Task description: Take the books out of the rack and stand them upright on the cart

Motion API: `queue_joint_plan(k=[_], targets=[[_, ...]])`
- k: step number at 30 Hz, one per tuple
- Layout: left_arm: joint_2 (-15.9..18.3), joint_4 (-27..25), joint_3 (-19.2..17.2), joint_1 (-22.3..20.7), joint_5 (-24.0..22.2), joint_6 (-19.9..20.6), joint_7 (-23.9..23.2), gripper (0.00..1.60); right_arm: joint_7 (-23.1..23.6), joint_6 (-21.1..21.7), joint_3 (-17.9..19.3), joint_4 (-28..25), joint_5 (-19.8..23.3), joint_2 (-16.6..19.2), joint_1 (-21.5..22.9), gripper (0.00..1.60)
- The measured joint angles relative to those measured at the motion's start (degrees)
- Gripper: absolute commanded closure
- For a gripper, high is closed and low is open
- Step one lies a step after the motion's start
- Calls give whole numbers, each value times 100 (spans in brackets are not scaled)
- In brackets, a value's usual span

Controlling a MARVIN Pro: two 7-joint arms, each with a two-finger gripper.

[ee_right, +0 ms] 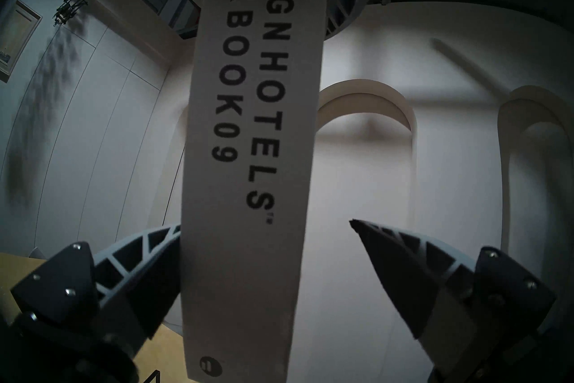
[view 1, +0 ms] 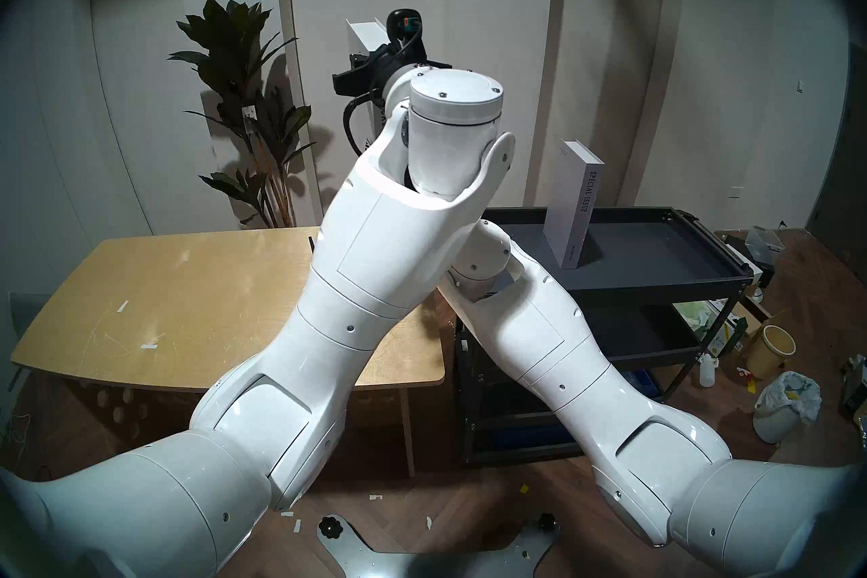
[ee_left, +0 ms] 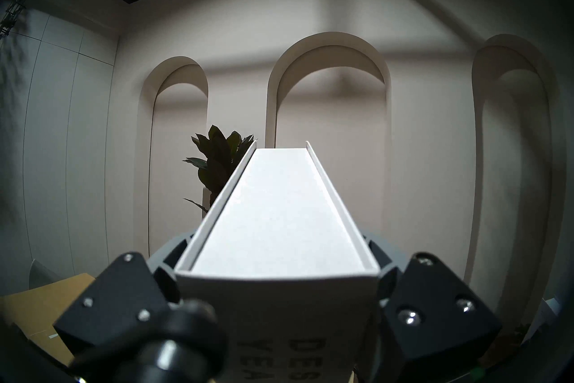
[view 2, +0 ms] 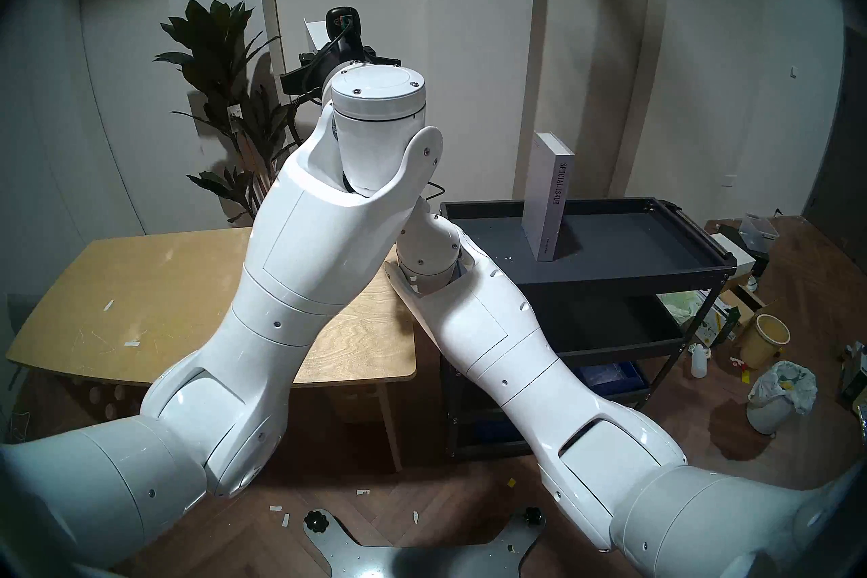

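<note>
My left gripper (ee_left: pixel 276 279) is shut on the upper part of a white-grey book (ee_left: pixel 279 211) and holds it upright, high above the table's far right end (view 1: pixel 363 35). Its spine reads "DESIGN HOTELS YEARBOOK 09" (ee_right: pixel 248 186). My right gripper (ee_right: pixel 265 227) is open lower down on the same book. The spine lies between its fingers, close to one finger (ee_right: pixel 149 248) and well apart from the other. A taller book marked "SPECIAL ISSUE" (view 1: pixel 574 206) stands upright on the top tray of the black cart (view 1: pixel 657 248). The rack is hidden behind my arms.
A light wooden table (view 1: pixel 187 281) stands left of the cart, with a potted plant (view 1: pixel 244 103) behind it. On the floor right of the cart lie a yellow bucket (view 1: pixel 769 349), a lined white bin (view 1: pixel 783 408) and boxes. My crossed arms block the middle of the head views.
</note>
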Motion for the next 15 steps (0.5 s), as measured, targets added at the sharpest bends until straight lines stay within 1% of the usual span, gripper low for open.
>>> queue_joint_plan(k=[7, 15], targets=[[98, 73, 115, -10, 8, -96, -19, 160, -10, -151, -1, 227, 25, -81, 60, 0], [188, 286, 240, -10, 1, -274, -110, 160, -13, -332, -5, 497, 81, -145, 88, 0]])
